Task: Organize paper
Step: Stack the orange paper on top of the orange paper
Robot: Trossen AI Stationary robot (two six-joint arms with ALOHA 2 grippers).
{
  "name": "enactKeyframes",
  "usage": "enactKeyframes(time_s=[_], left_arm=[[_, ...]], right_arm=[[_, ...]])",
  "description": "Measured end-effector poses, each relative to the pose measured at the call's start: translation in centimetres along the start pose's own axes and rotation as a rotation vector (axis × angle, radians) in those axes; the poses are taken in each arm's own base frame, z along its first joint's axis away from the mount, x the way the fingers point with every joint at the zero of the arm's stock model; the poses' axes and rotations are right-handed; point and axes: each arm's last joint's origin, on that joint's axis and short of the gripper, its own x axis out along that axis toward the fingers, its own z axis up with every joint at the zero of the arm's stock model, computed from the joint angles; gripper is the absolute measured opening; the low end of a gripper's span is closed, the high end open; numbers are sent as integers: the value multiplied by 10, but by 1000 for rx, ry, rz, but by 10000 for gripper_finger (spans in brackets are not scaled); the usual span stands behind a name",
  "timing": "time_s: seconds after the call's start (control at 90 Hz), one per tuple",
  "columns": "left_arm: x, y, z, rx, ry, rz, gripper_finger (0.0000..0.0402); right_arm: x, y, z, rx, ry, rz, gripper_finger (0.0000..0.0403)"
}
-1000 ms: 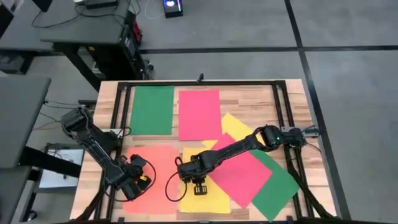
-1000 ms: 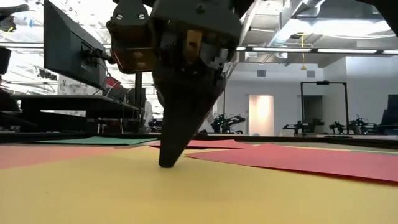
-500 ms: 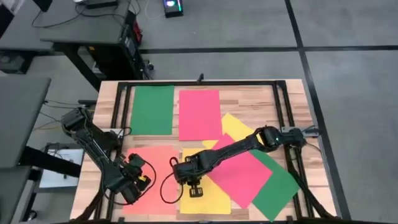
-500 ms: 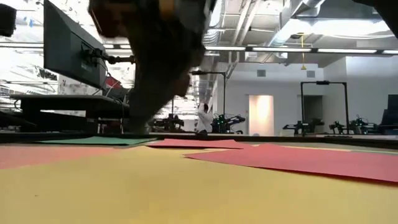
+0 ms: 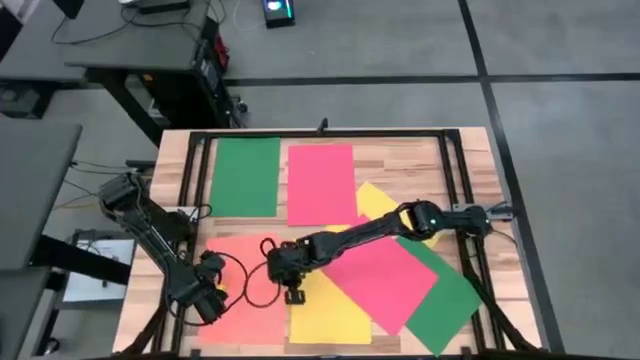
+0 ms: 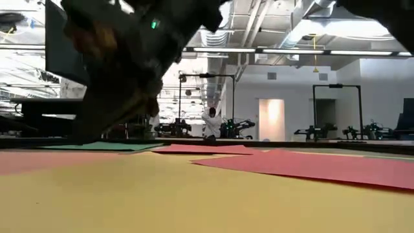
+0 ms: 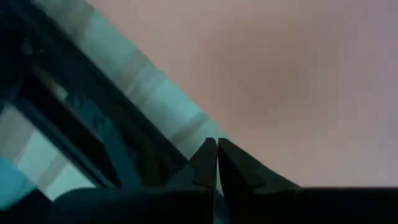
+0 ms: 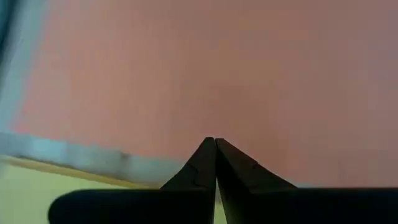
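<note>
- Wooden desk (image 5: 400, 168) carries coloured paper: green (image 5: 246, 176) and pink-red (image 5: 320, 183) sheets far from both tools.
- Right tool (image 5: 293, 296), fingers together, has slid from the yellow sheet (image 5: 330, 318) toward the orange sheet (image 5: 243, 315).
- Left tool (image 5: 207, 298), fingers together, over that orange sheet.

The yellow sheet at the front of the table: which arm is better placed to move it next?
Probably the right: its tool, shut, hovers at the yellow sheet's edge. The left tool sits over the orange sheet.

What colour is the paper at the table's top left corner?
Green, shown best in the high view.
</note>
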Motion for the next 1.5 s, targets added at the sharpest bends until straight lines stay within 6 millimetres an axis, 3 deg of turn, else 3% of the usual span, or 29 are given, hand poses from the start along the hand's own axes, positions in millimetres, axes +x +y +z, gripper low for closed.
enactKeyframes(time_s=[0.133, 0.456, 0.933, 1.211, 1.5], left_arm=[[13, 4, 1, 83, 58, 15, 0], [37, 11, 3, 127, 128, -14, 0], [38, 11, 2, 187, 132, -23, 0], [38, 10, 9, 211, 132, -29, 0], [38, 9, 18, 250, 147, -42, 0]], right_arm=[[-2, -11, 1, 19, 10, -21, 0], [-1, -9, 0, 17, 19, -21, 0], [-4, -24, -9, 42, 118, -97, 0], [18, -36, -19, 48, 151, -98, 0], [21, -38, -18, 54, 130, -96, 0]])
